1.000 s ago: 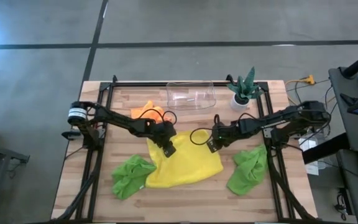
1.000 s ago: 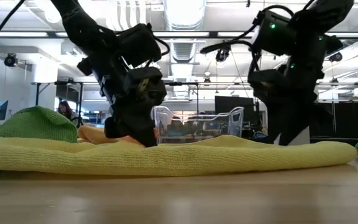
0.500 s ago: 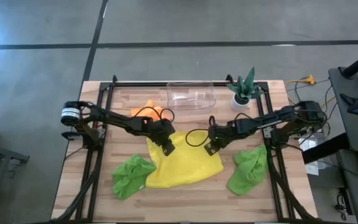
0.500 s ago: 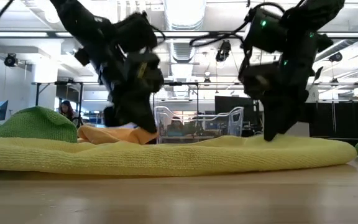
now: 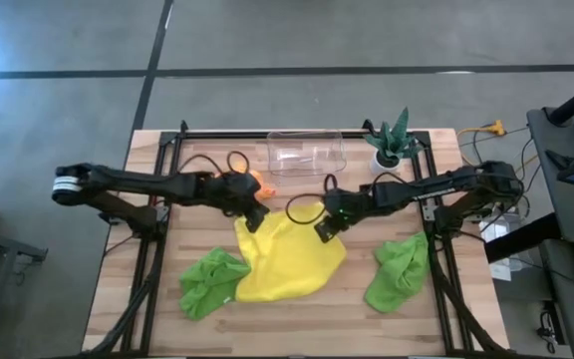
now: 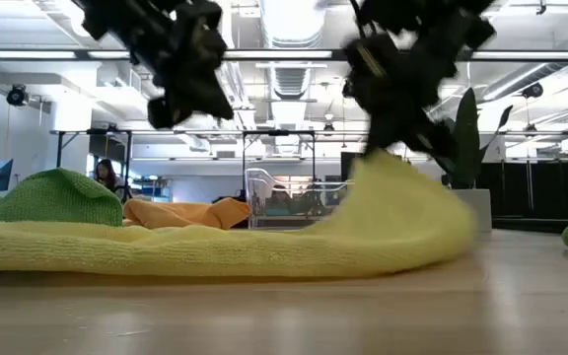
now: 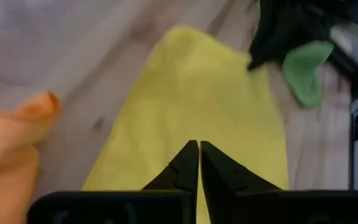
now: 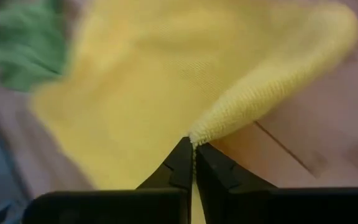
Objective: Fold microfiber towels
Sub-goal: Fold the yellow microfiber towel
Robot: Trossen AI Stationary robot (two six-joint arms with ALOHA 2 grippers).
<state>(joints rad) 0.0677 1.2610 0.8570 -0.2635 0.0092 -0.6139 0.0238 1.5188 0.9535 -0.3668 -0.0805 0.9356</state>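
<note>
My right tool (image 8: pixel 193 149) pinches the yellow towel (image 5: pixel 285 261) corner, lifted mid-worktop; my left tool (image 7: pixel 199 152), pressed together, hovers empty. I should carry the corner across evenly, keeping edges aligned.

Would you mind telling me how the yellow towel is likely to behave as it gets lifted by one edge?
Probably floppy: the yellow towel drapes down from the right gripper, shut on its edge. Likely light, since a small pinch raises it. Its napped weave should resist slipping.

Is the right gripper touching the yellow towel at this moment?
Touching. The right wrist view shows the right gripper shut on an edge of the yellow towel, lifted off the table.
</note>
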